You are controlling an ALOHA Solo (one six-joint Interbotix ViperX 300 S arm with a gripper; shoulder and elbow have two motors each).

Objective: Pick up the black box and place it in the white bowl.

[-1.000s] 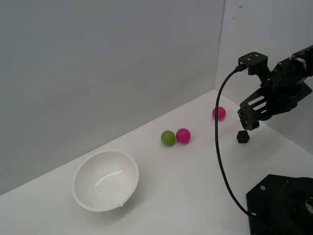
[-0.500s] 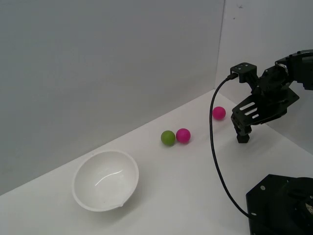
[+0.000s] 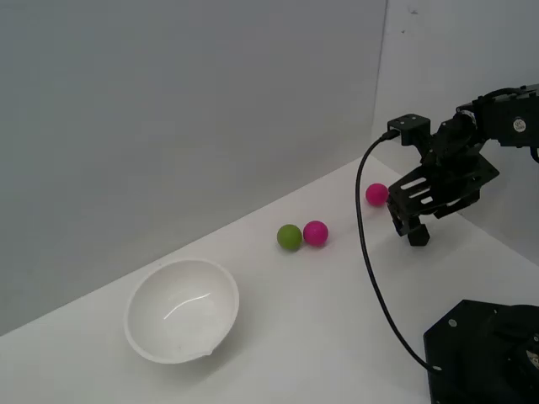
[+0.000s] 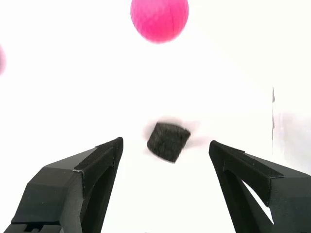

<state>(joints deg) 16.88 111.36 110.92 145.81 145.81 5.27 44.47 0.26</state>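
The black box (image 4: pixel 167 141) is a tiny matte cube lying on the white table; in the wrist view it sits between my two fingers with a gap on each side. In the exterior view the black box (image 3: pixel 418 236) shows just under my fingertips, at that view's right. My gripper (image 3: pixel 409 225) (image 4: pixel 166 148) is open, low over the table, straddling the cube without touching it. The white bowl (image 3: pixel 182 309) stands far off toward the exterior view's left, upright and empty.
A pink ball (image 3: pixel 376 194) (image 4: pixel 159 19) lies just beyond the cube. A green ball (image 3: pixel 289 237) and another pink ball (image 3: pixel 316 232) touch each other mid-table. The arm's black base (image 3: pixel 484 352) fills the lower right, its cable (image 3: pixel 375 278) hanging beside it. Walls close the back.
The arm has swung toward the exterior view's left and dropped, bringing the open fingers down around the cube, which has stayed where it was.
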